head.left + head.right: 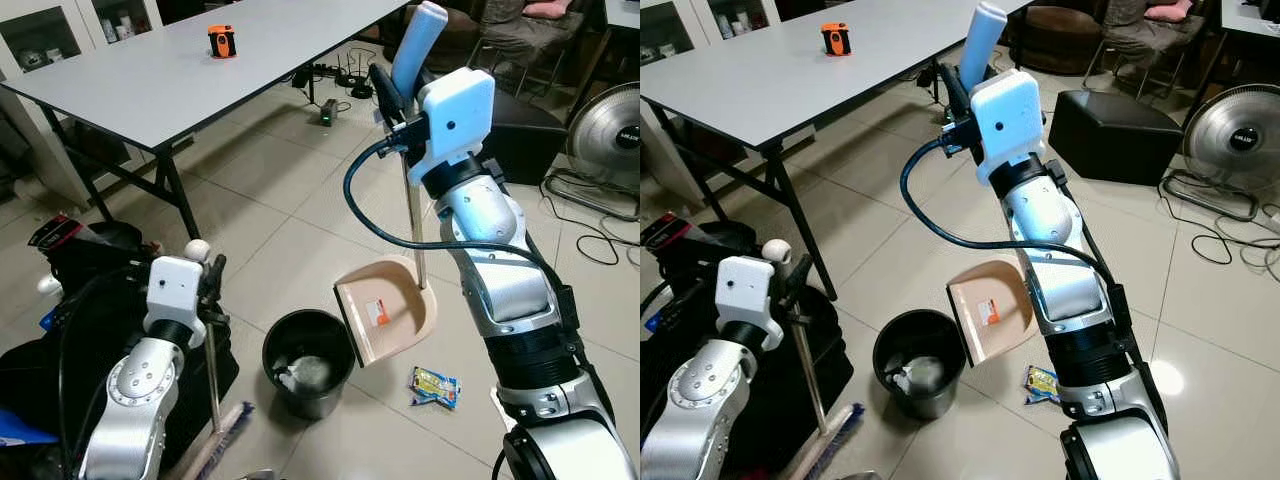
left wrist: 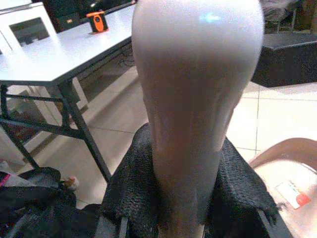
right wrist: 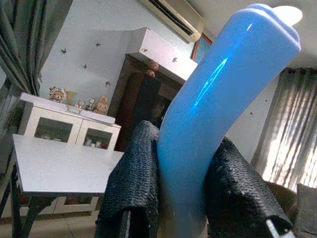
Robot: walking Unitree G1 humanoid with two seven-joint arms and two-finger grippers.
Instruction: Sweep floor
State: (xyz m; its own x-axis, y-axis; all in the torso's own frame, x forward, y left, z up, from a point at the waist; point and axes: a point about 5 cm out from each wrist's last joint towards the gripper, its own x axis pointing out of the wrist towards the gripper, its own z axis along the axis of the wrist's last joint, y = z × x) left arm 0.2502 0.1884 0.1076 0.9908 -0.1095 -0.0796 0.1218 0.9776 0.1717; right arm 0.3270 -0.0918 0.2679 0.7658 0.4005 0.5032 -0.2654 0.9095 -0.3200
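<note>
- Closest to the head camera, the left gripper [image 1: 212,275] was clamped on the thin shaft of the broom [image 1: 212,370], just under its round white knob; the left wrist view showed the black pads pressed on both sides of that pale handle.
- From the knob, the broom's long axis ran down and slightly toward the robot to the bristles [image 1: 222,440] on the floor [image 1: 300,210], near the picture's bottom edge.
- Held higher and further out, the right gripper [image 1: 397,102] was closed around the blue grip of the dustpan [image 1: 388,308].
- Its pole stood near upright, and the pan hung tilted with its open mouth facing the bin [image 1: 308,360], its lip just beside the rim.
- On the tiles lay a small snack wrapper [image 1: 435,387], to the right of the bin and just below the pan, nearer the right arm.
- Judging by that, the coming move turned on lowering the pan beside the wrapper and bringing the bristles across past the bin.
</note>
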